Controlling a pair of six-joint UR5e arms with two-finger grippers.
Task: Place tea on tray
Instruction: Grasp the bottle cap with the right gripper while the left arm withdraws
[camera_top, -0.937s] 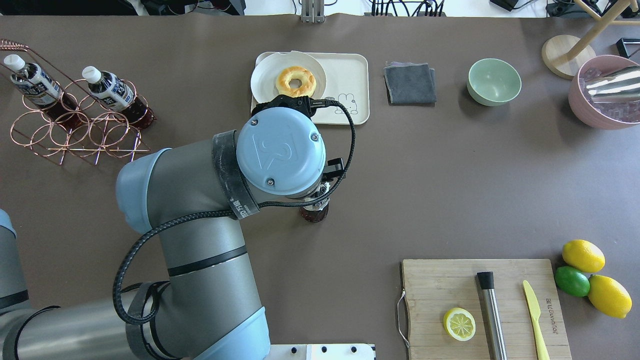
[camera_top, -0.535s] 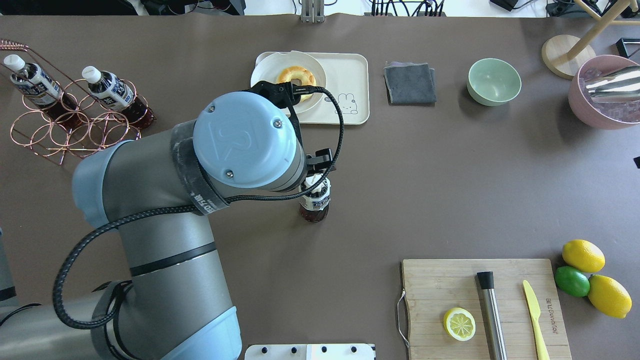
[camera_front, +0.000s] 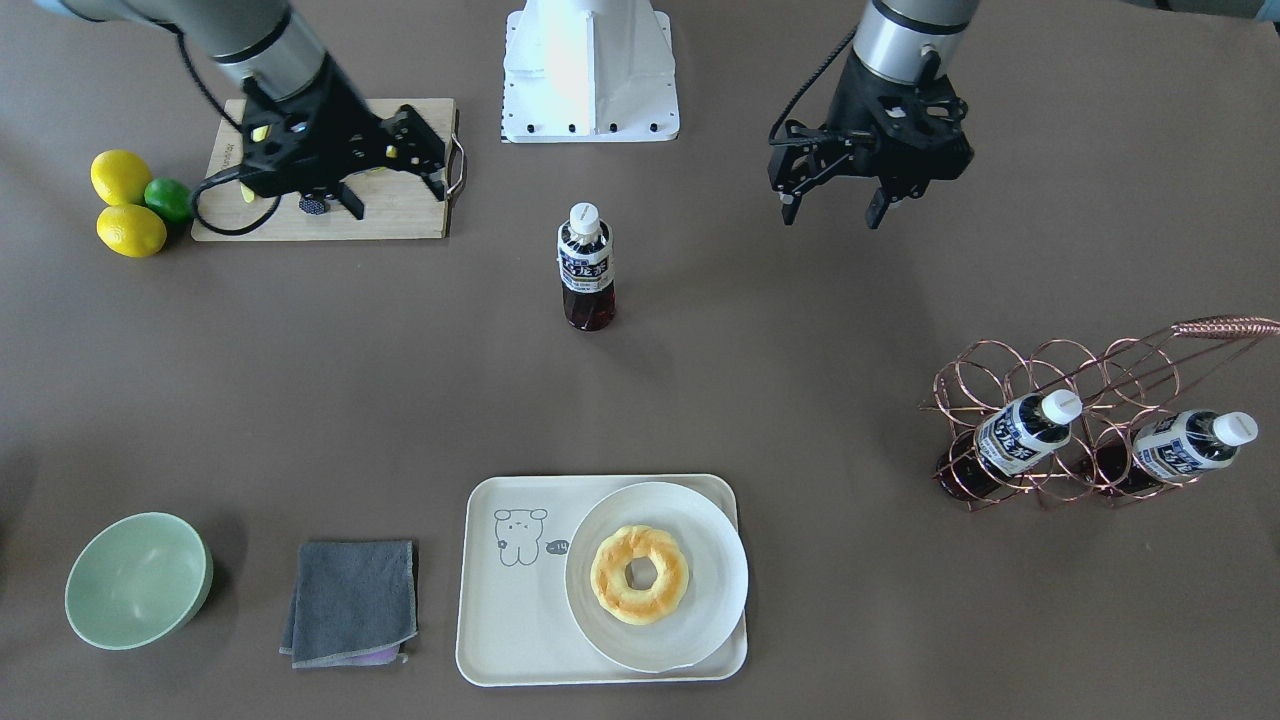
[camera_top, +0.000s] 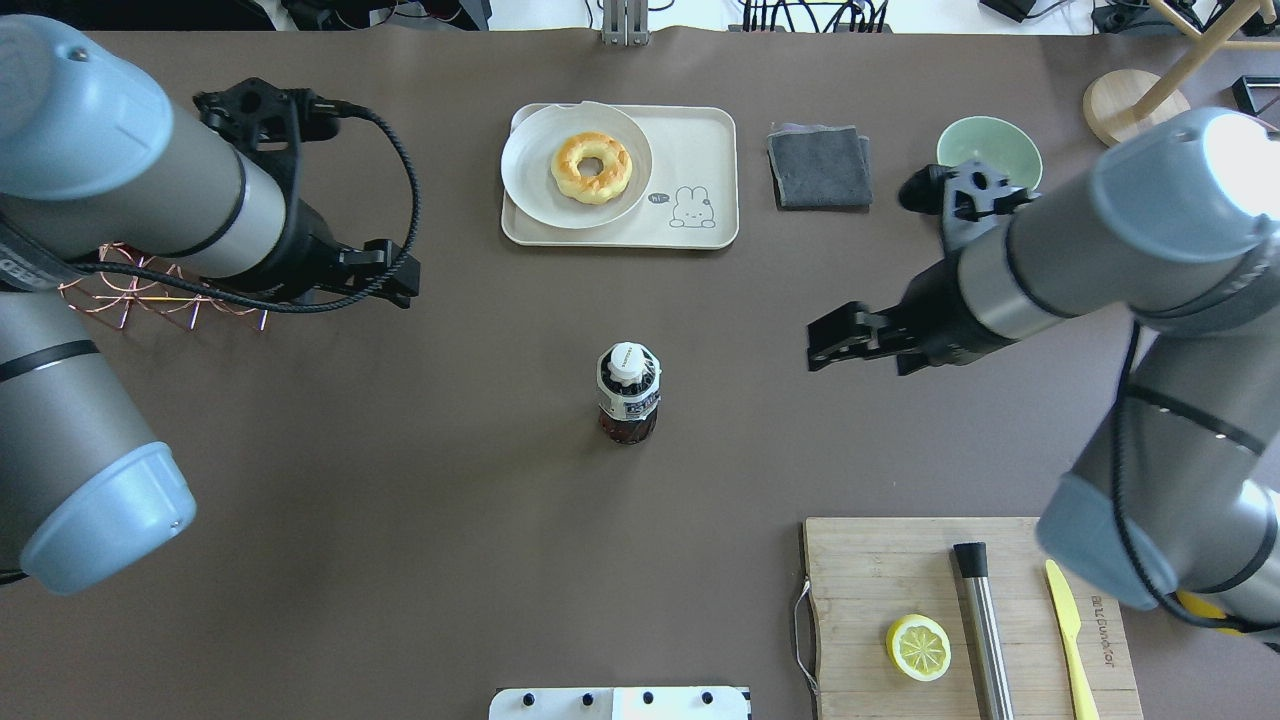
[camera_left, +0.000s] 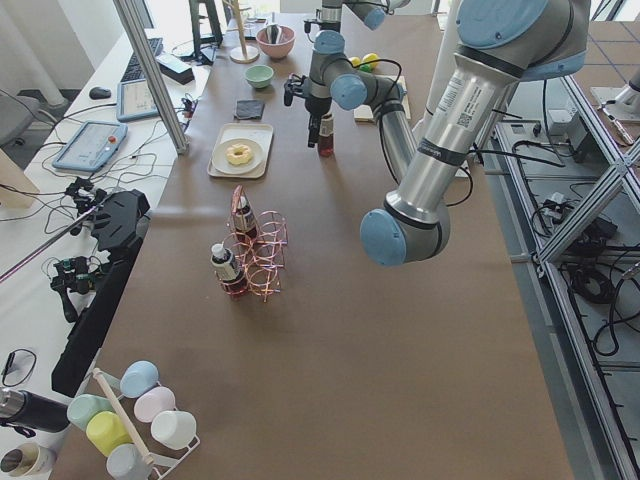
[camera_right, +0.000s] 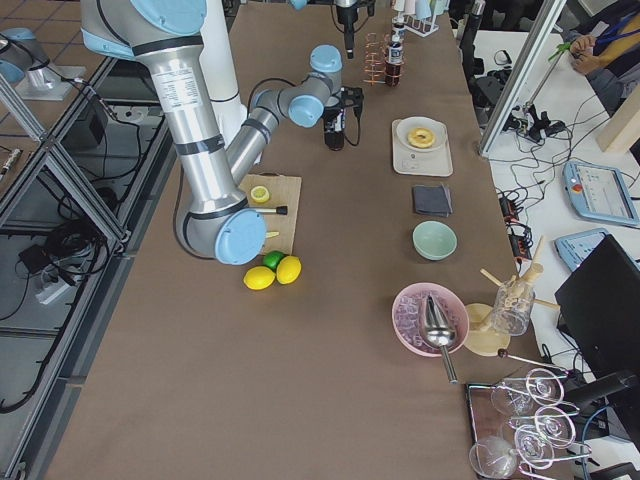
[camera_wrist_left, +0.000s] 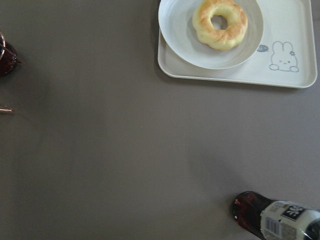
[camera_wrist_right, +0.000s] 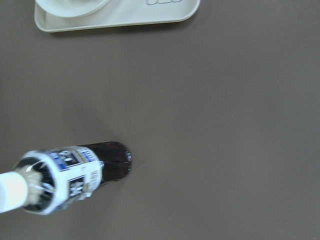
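A tea bottle (camera_top: 627, 395) with a white cap stands upright alone in the middle of the table, well short of the cream tray (camera_top: 700, 150); it also shows in the front view (camera_front: 585, 268). My left gripper (camera_front: 830, 215) is open and empty, hanging above the table to the bottle's left in the overhead view (camera_top: 395, 280). My right gripper (camera_top: 822, 345) is open and empty, to the bottle's right; in the front view (camera_front: 395, 195) it hangs over the cutting board's edge. Both wrist views show the bottle (camera_wrist_left: 280, 222) (camera_wrist_right: 65, 177) and the tray (camera_wrist_left: 295, 30) (camera_wrist_right: 125, 20).
A round plate (camera_top: 530, 160) with a doughnut (camera_top: 592, 167) fills the tray's left half. Two more bottles lie in a copper rack (camera_front: 1100, 400). A grey cloth (camera_top: 820, 165), a green bowl (camera_top: 985, 140) and a cutting board (camera_top: 900, 570) with a lemon half are on the right.
My left arm has drawn back to the left, away from the bottle it was over. The bottle stays standing in the same spot. My right arm has come in from the right.
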